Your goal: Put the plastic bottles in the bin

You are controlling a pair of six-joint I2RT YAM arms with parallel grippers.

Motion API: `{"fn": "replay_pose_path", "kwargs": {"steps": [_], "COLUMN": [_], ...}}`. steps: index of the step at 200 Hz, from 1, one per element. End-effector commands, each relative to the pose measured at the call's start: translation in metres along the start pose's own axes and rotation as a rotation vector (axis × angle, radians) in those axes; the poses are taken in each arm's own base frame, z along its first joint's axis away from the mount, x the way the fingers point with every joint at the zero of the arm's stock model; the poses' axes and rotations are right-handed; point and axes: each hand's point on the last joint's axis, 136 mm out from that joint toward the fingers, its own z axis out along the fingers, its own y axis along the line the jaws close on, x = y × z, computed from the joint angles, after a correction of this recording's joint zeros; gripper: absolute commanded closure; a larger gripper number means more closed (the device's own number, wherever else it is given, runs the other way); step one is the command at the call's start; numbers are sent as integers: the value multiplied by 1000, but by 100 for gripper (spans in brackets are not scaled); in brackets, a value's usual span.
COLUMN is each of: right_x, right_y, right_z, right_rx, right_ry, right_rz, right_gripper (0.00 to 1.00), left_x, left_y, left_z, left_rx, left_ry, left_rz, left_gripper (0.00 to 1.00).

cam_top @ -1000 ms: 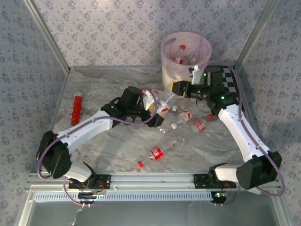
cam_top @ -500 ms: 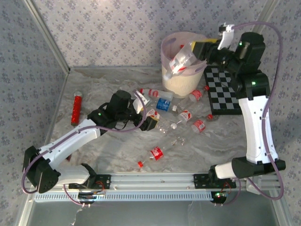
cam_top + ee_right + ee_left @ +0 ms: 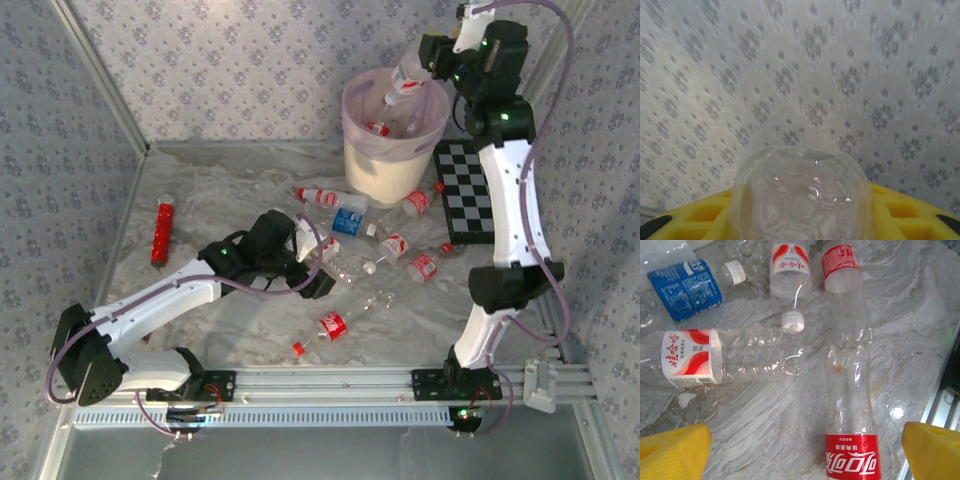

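While tilted over bin, clear bottle: pinched in right gripper, upper right.
bin contents: few bottles.
left gripper: spread wide.

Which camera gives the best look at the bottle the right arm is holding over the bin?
Top external: the bottle hangs whole, tilted, above the bin. Right wrist shows its clear base close between the yellow jaws.

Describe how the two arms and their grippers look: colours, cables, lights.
Both arms have white link shells and black joint housings. A thin lilac cable loops along the left arm and the right arm. Small green lights glow on the joints. The left gripper and right gripper are black, with yellow fingers.
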Motion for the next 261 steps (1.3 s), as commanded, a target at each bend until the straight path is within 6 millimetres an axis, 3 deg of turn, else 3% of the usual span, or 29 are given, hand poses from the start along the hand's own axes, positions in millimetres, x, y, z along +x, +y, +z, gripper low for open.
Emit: {"fn": "replay_pose_path", "kwargs": {"steps": [1,42,92,110,138,175,208,238,261], "right_x": [37,111,193,217,235,224,182,140,120], "right_y": [-3,9,35,41,41,34,24,10,1], "right_z": [22,57,82,87,90,85,68,41,14], "right_rx": [24,5,-38,-43,-41,-24,-11,7,32], "right_ry": [119,294,467,514,551,548,501,444,424], "right_rz": [-25,-45,-64,-64,-26,-6,16,43,58], "right_gripper": [76,76,72,66,46,18,2,0,0], "left_x": [9,2,-9,-7,-4,1,5,8,10], "left_y": [3,17,23,28,37,50,66,81,95], "left_z": [7,11,14,15,13,11,11,15,17], "left_rx": [-27,-101,-123,-143,-174,-202,-230,-257,-313], "left_ry": [30,-3,-61,-53,-56,-59,-64,-71,-85], "left_rz": [-33,-113,-140,-152,-199,-274,-386,-531,-674], "left_gripper": [3,4,4,4,3,2,1,0,0]}}
